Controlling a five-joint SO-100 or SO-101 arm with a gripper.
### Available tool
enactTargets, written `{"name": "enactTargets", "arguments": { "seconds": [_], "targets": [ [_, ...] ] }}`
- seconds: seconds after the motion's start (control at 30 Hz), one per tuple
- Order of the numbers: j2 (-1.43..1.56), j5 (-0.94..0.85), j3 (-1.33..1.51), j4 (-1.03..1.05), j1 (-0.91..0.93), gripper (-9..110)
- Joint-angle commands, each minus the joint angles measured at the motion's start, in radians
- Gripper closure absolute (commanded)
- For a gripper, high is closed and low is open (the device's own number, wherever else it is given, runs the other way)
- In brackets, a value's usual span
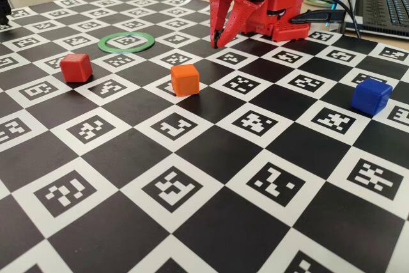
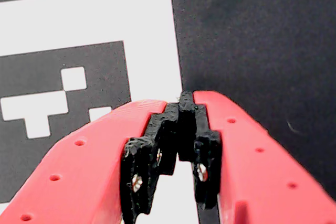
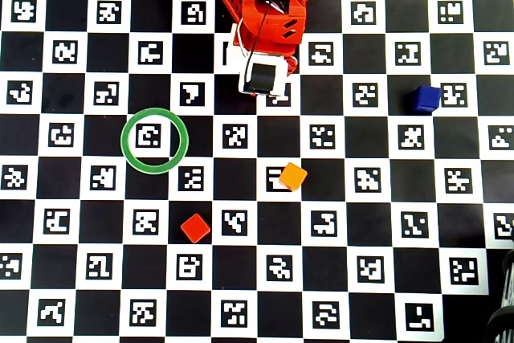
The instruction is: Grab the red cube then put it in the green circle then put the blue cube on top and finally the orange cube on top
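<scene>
The red cube (image 1: 76, 67) sits on the marker board, in front of and to the left of the green circle (image 1: 102, 43) in the fixed view. In the overhead view the red cube (image 3: 195, 228) lies below and to the right of the green circle (image 3: 124, 140). The orange cube (image 1: 185, 80) (image 3: 293, 176) stands near the board's middle. The blue cube (image 1: 370, 96) (image 3: 426, 98) stands far right. My gripper (image 1: 216, 43) (image 2: 181, 99) is shut and empty. It points down at the board near the arm's base, apart from all the cubes.
The red arm's base (image 3: 269, 6) stands at the board's far edge. A laptop (image 1: 383, 4) and cables (image 1: 326, 1) lie behind it at the right. A dark object (image 3: 506, 311) sits at the overhead view's bottom right corner.
</scene>
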Motion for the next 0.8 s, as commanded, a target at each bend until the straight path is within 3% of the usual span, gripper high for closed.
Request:
{"name": "enactTargets", "arguments": {
  "seconds": [0.0,0.67,0.77],
  "targets": [
    [0.049,-0.005,0.04,0.066,-0.006,107],
    [0.041,0.006,0.04,0.06,-0.058,107],
    [-0.101,0.025,0.038,-0.08,-0.051,107]
  ]
}}
